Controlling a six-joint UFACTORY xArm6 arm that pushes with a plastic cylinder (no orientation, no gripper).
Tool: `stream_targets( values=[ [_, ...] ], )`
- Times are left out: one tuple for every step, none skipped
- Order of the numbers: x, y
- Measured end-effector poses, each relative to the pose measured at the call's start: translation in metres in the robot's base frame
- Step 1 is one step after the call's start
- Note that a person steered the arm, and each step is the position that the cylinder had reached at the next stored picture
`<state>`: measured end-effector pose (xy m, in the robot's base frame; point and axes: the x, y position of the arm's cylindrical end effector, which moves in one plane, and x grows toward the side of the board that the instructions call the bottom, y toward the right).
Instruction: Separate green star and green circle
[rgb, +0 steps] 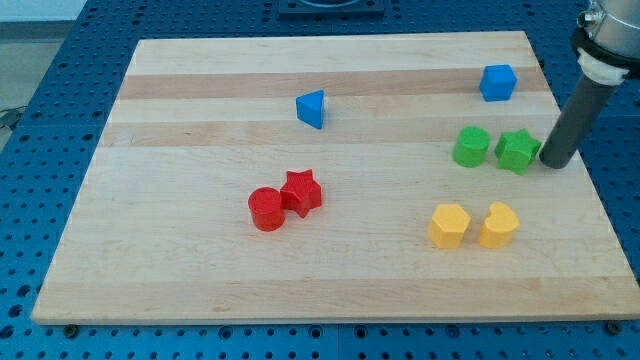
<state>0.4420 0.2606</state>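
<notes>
The green circle (471, 147) and the green star (517, 151) sit side by side at the view's right, nearly touching, the star to the right of the circle. My tip (555, 162) rests on the board just right of the green star, very close to it or touching it. The dark rod rises from there toward the view's top right corner.
A blue cube (497, 82) lies above the green pair. A blue triangle (312, 109) is near the top centre. A red circle (267, 209) and red star (301, 192) touch at centre. A yellow hexagon (449, 225) and yellow heart (499, 225) lie below. The board's right edge (585, 170) is near my tip.
</notes>
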Motion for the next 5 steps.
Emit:
stream_targets(
  values=[
    [0.0, -0.005],
    [-0.003, -0.042],
    [-0.007, -0.08],
    [-0.008, -0.119],
    [-0.008, -0.154]
  ],
)
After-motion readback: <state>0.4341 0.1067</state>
